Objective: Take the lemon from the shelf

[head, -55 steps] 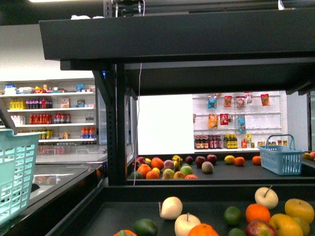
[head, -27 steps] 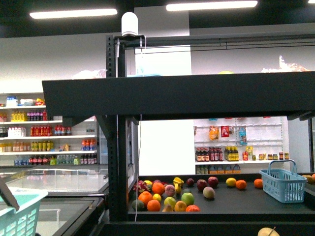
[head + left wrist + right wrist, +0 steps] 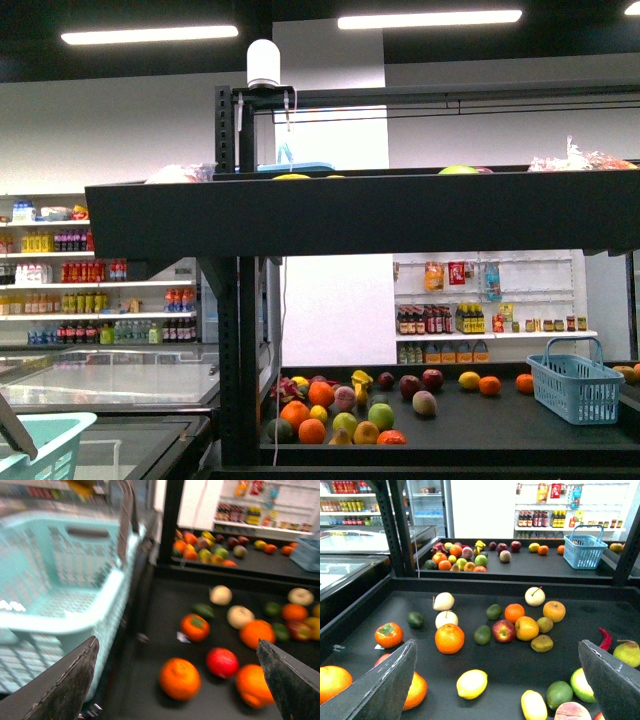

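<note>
You are at the approach step, with nothing picked up. The right pincer (image 3: 496,645) hangs over the lower tray of the shelf (image 3: 495,582) with its fingers spread wide and nothing between them. The left pincer (image 3: 177,641) is likewise wide apart and empty, poised beside the teal basket (image 3: 60,595); that view is blurred, so do not rely on it for detail. The front view shows neither arm and looks past the upper tray to the far fruit, so it will not help you aim. Work from the right wrist view. There the lemon (image 3: 471,683) lies on the bare black floor of the near tray, on its side, inside the span of the open fingers and close to the camera. A large orange (image 3: 449,638) sits just beyond it, and another orange (image 3: 415,690) lies near it, partly behind one finger. A second yellow fruit (image 3: 534,705) lies close by; you cannot tell from here whether it is also a lemon, so go for the first. The next move, as I judge it, is to bring the right pincer down and centre it over the lemon, turning the fingers to span its short width. Keep the near finger clear of the neighbouring orange, since a nudge could set the round fruit rolling on the smooth tray.
</note>
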{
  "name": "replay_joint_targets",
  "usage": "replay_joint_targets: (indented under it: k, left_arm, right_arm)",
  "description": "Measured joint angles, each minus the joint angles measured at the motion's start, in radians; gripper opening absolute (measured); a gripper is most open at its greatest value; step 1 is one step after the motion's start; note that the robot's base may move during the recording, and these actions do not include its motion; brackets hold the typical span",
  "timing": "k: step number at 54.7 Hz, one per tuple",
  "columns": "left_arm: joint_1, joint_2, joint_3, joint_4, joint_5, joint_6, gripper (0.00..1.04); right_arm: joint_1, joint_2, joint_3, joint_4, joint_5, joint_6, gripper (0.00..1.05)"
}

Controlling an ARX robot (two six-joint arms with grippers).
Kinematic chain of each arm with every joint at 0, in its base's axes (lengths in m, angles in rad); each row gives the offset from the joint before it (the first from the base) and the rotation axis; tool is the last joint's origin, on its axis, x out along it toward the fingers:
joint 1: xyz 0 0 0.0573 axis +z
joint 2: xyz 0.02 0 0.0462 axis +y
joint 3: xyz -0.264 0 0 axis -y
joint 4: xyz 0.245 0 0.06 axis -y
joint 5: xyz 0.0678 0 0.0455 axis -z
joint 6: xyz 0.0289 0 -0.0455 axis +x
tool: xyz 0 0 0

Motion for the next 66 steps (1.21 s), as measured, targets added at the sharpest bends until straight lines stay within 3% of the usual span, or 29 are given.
replay_joint_targets:
  k: [3, 10, 22, 39, 66]
  left_arm:
    - [0.000, 0.101, 0.040, 0.020, 0.088, -0.186, 0.97]
    - [0.026, 0.312, 0.181, 0.167, 0.185, -0.568, 0.97]
    - [0.262, 0.722, 0.427, 0.323, 0.309, -0.991, 0.97]
    - [0.429, 1.199, 0.704, 0.406, 0.338, -1.125, 0.97]
    - [0.400, 1.592, 0.988, 0.587, 0.328, -1.147, 0.97]
  right_arm:
    - [0.000, 0.000, 0.000, 0.000, -0.002, 0.000, 0.97]
    - [0.000, 0.000, 0.000, 0.000, -0.002, 0.000, 0.97]
    - [0.000, 0.000, 0.000, 0.000, -0.002, 0.000, 0.97]
    - [0.000, 0.000, 0.000, 0.000, -0.002, 0.000, 0.97]
    - [0.000, 0.000, 0.000, 0.000, -0.002, 0.000, 0.97]
